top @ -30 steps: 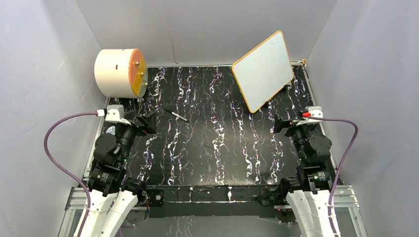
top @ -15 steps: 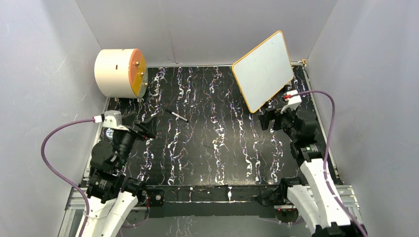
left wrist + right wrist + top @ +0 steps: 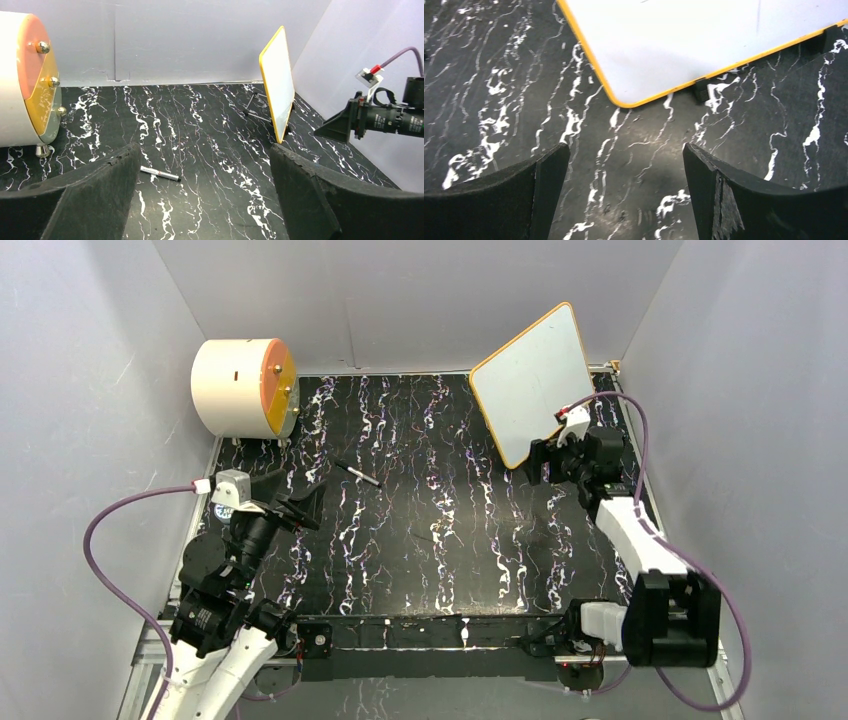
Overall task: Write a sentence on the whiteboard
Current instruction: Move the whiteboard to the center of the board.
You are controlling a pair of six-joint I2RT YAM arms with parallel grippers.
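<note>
Two empty, wide-open grippers suggest the approach step: the right gripper point(image 3: 624, 150) hovers near the whiteboard point(image 3: 530, 380) propped at the far right of the table point(image 3: 430, 540), while the left gripper point(image 3: 205, 150) likely must next grasp the marker point(image 3: 160, 173).

A black counter point(image 3: 430, 540) veined with white sits between plain grey walls point(image 3: 400, 300). At its ten o'clock corner a cream drum point(image 3: 235, 387) lies on its side, its orange-and-yellow face with three metal knobs turned toward three o'clock. A thin dark pen point(image 3: 357, 473) lies flat at the drum's four o'clock, apart from it.
</note>
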